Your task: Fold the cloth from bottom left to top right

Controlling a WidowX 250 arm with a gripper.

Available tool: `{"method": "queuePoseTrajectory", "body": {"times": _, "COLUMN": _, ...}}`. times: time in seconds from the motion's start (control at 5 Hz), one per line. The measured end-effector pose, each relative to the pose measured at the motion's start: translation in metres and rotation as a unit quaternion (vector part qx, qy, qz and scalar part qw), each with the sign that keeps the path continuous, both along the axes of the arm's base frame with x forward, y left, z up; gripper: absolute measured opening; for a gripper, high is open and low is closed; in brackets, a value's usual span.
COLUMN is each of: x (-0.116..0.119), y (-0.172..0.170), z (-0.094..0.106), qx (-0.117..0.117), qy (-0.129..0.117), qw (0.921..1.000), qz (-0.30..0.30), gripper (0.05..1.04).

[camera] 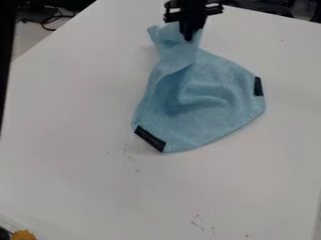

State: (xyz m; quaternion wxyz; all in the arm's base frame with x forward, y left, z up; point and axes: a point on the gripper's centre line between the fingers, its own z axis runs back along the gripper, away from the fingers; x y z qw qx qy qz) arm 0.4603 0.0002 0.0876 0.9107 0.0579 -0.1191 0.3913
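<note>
At the top of the camera view, the black gripper (188, 38) points down over the upper end of the light blue cloth (213, 108). Its tips meet the cloth there, and the fabric rises toward them in a bunched, narrow strip. The tips are closed on the fabric. Below, the cloth spreads over the white table with wrinkles in its middle. One black strip (150, 138) lies at its lower left corner, and another black strip (258, 86) is at its right edge.
The white table (251, 197) extends around the cloth, with small dark marks on its surface. An orange-yellow object (24, 235) sits at the bottom left corner. Dark cables (49, 19) lie beyond the table's upper left edge.
</note>
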Motion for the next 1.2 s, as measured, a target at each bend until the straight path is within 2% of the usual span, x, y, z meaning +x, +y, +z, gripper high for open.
{"method": "queuePoseTrajectory", "body": {"times": 0.2, "x": 0.015, "y": -0.021, "z": -0.02, "qx": -0.013, "qy": 0.01, "qw": 0.9994, "qz": -0.031, "gripper": 0.091}}
{"method": "queuePoseTrajectory", "body": {"times": 0.4, "x": 0.031, "y": -0.033, "z": -0.047, "qx": -0.03, "qy": 0.032, "qw": 0.997, "qz": -0.064, "gripper": 0.09}}
{"method": "queuePoseTrajectory", "body": {"times": 0.6, "x": 0.035, "y": -0.044, "z": -0.07, "qx": -0.041, "qy": 0.056, "qw": 0.9942, "qz": -0.083, "gripper": 0.09}}
{"method": "queuePoseTrajectory", "body": {"times": 0.8, "x": 0.039, "y": -0.049, "z": -0.076, "qx": -0.054, "qy": 0.053, "qw": 0.993, "qz": -0.091, "gripper": 0.123}}
{"method": "queuePoseTrajectory", "body": {"times": 1.0, "x": 0.037, "y": -0.05, "z": -0.078, "qx": -0.064, "qy": 0.035, "qw": 0.993, "qz": -0.093, "gripper": 0.319}}
{"method": "queuePoseTrajectory", "body": {"times": 1.2, "x": 0.032, "y": -0.051, "z": -0.078, "qx": -0.057, "qy": 0.045, "qw": 0.9938, "qz": -0.084, "gripper": 0.597}}
